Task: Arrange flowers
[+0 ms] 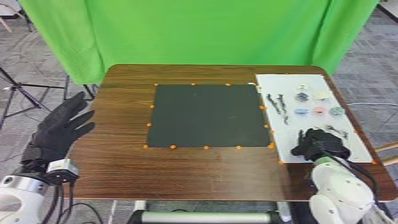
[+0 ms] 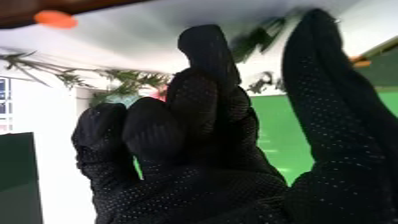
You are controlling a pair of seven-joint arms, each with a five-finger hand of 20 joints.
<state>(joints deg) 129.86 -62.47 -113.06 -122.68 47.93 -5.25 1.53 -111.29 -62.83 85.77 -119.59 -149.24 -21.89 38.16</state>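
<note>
- The right hand (image 1: pixel 318 145) is over the near end of the long white rectangular board (image 1: pixel 289 153); its thumb stands wide of the fingers, the others bend loosely, and I see nothing gripped.
- The left hand (image 1: pixel 60 126) is beside the table's left edge, fingers loosely spread, holding nothing.
- The thin, green, leafy sprigs (image 1: pixel 336 131) lie on the board just beyond the right hand. A dark green leafy piece (image 2: pixel 255 41) shows between thumb and fingers in the right wrist view; whether they touch it, I cannot tell.
- Farther along lie the round pink flower head (image 1: pixel 320 111), with the light blue flower head (image 1: pixel 301 111) and the grey-green flower head (image 1: pixel 337 111) on either side; the thin, dark, twig-like stems (image 1: pixel 282 102) lie to their left.
- The sprigs look very light and springy, with leaves likely to bend or snag; a pinch low on the bare stalk should hold best.
- The flower heads look soft and easily crushed (petals forgive very little), so a gentle hold from the sides or underneath seems wise.
- The dark stems look stiffer but narrow, apt to roll; gripping near the middle should balance them.
- The flat black rectangular mat (image 1: pixel 209 116) is probably where the arrangement goes; the work seems barely begun.
</note>
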